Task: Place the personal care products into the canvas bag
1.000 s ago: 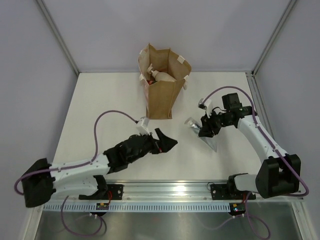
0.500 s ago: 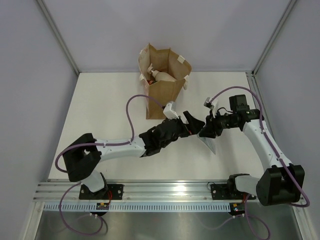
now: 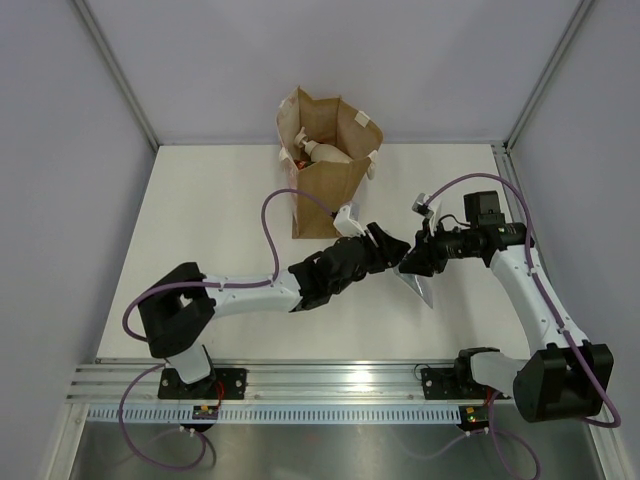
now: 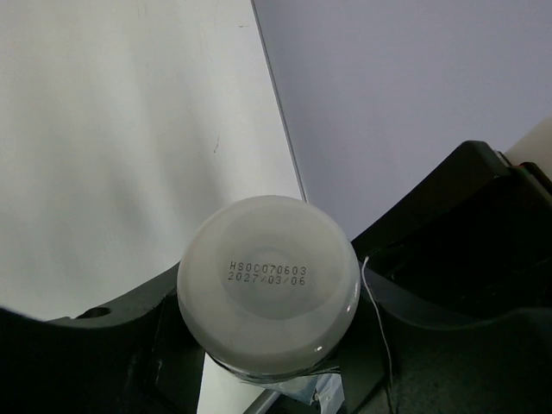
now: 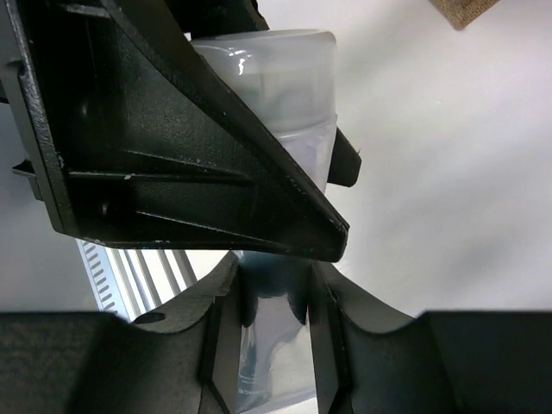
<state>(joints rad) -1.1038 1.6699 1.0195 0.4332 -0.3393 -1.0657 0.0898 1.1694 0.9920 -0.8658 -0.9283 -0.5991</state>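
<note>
A beige-pink bottle [image 3: 326, 152] lies in the canvas bag [image 3: 325, 200] at the far edge of the table [image 3: 200, 210]; mid-table, the right gripper [image 3: 409, 264] pinches the silver tube [image 3: 418, 288], its cap [image 4: 267, 289] seemingly clamped in the left gripper [image 3: 393, 246].

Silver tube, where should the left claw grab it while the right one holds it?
Take the silver tube by its round white cap, coming from the left, jaws across it: the right claw pinches the flat body, so the rigid cap end sticks out.

white arms [image 3: 240, 293], purple cables [image 3: 267, 232] — black left gripper [image 3: 392, 243]
</note>
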